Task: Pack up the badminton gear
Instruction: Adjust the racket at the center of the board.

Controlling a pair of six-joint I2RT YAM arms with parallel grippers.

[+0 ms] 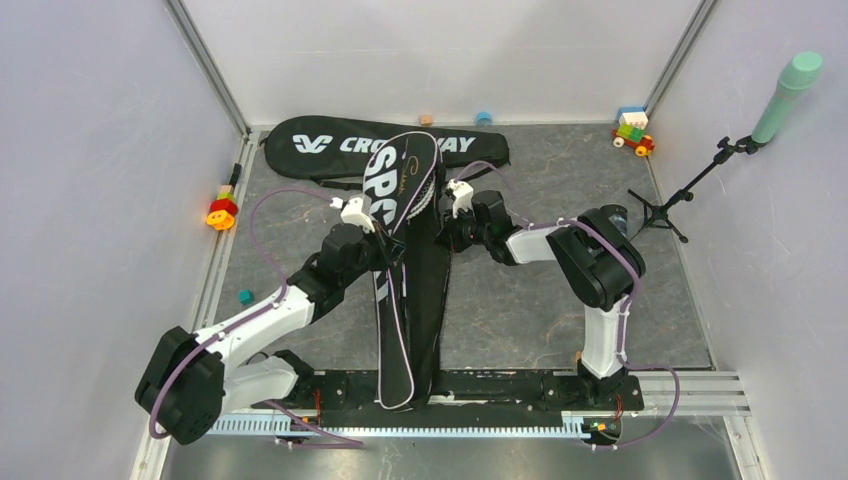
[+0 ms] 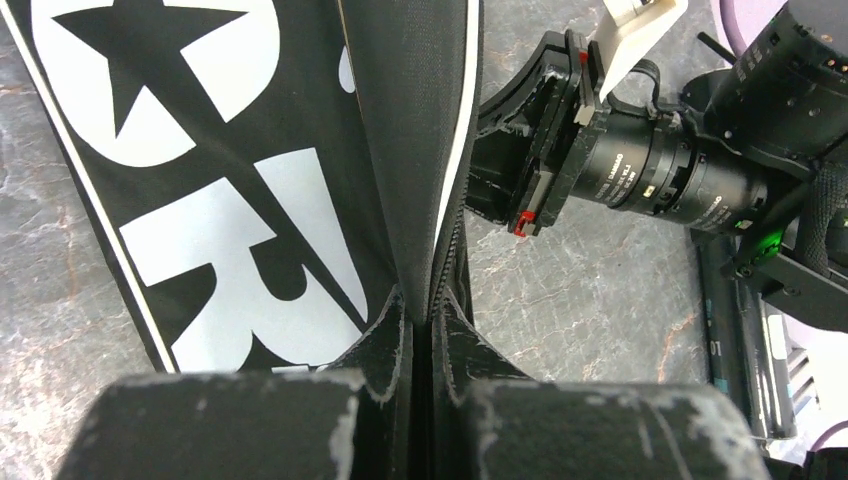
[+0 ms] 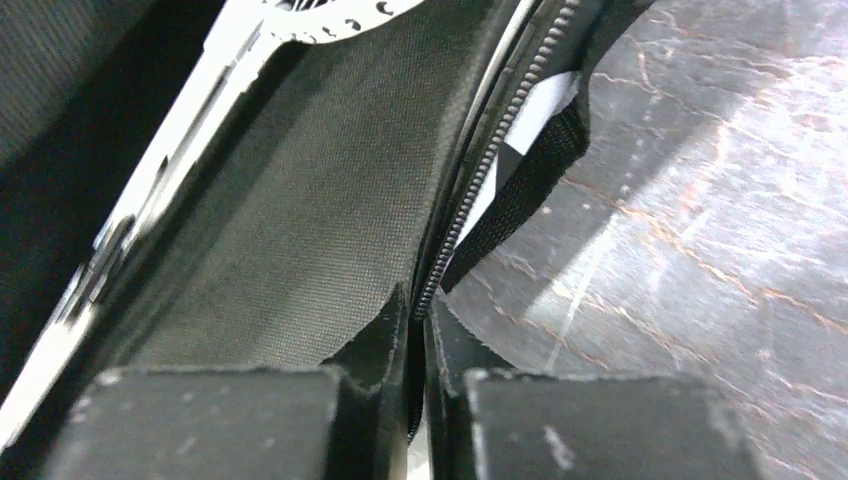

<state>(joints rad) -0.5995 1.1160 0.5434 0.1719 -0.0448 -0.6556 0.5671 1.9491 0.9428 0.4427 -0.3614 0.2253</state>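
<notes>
A black racket bag lettered "SPORT" lies lengthwise down the middle of the table, its head raised. A second black bag lettered "CROSSWAY" lies flat behind it. My left gripper is shut on the SPORT bag's zipper edge. My right gripper is shut on the same bag's zipper edge from the other side; its body shows in the left wrist view. Part of a racket shows inside the SPORT bag. No shuttlecocks or tube show.
A mint-green microphone on a black stand is at the far right. Toy blocks sit at the back right, the left edge and the back wall. A small teal block lies near the left arm.
</notes>
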